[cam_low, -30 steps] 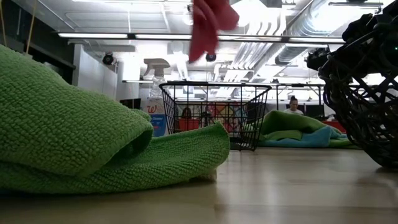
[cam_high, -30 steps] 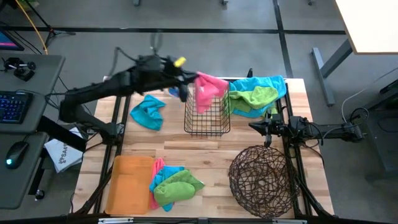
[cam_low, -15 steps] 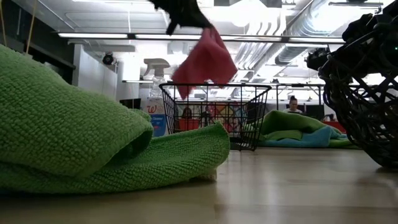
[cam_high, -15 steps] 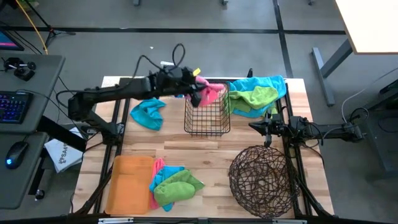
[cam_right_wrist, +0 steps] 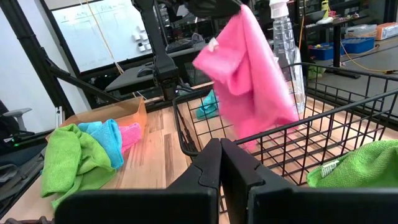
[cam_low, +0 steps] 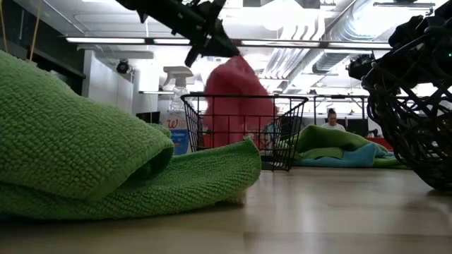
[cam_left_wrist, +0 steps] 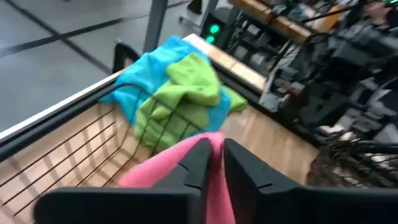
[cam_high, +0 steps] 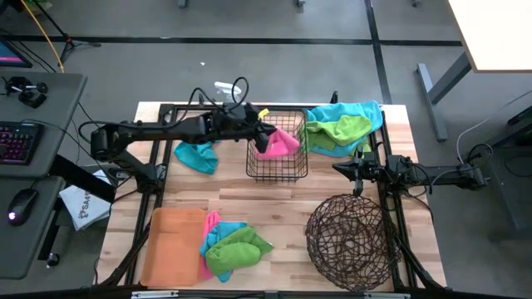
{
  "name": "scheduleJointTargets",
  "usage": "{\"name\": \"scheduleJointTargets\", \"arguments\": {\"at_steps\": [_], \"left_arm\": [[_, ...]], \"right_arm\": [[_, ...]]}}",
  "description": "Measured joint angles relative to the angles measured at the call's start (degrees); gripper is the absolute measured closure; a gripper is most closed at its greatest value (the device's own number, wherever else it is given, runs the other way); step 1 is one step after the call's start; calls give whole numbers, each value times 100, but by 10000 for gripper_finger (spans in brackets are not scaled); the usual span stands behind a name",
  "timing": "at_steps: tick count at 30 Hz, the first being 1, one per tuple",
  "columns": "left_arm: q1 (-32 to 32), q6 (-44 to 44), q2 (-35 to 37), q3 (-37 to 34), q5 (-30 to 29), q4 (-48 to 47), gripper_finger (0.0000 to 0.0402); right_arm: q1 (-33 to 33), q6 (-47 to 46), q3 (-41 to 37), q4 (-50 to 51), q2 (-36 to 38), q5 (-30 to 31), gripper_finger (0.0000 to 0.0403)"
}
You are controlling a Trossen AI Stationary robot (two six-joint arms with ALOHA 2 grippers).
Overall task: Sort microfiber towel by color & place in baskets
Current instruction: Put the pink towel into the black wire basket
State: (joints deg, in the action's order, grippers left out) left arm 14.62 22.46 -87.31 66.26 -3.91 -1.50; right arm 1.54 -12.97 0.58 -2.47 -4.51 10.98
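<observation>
Pink microfiber towel (cam_high: 278, 143), pinched by left end effector (cam_high: 264, 134), hangs into black wire-grid basket (cam_high: 277, 169); other towel piles unsorted, right end effector (cam_high: 352, 170) idle, closed.

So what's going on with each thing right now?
Left tool: shut on the pink towel, over the wire basket.
Pink towel: hanging, lower part inside the wire basket.
Wire basket: upright.
Twig basket: no towels inside.
Orange tray: bare.
Right tool: shut, holding nothing, waiting beside the wire basket.
</observation>
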Motion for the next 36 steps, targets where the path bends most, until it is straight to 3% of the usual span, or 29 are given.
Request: {"name": "scheduleJointTargets", "arguments": {"at_steps": [8, 14, 18, 25, 31, 36], "left_arm": [[-152, -154, 2, 103, 482, 261, 242], [-349, -160, 136, 518, 1746, -398, 171], [-608, -157, 422, 730, 2216, -1819, 161], [-1625, -530, 680, 664, 1885, -4830, 162], [-2266, -504, 638, -306, 1876, -4667, 163], [-2242, -325, 621, -1042, 1855, -4361, 163]], "right_arm": [[1, 0, -1, 0, 0, 1, 402], [2, 0, 0, -1, 0, 0, 402], [0, 0, 0, -1, 0, 0, 402], [1, 0, -2, -1, -2, 0, 402], [2, 0, -2, -1, -2, 1, 402], [0, 0, -2, -1, -2, 1, 402]]}}
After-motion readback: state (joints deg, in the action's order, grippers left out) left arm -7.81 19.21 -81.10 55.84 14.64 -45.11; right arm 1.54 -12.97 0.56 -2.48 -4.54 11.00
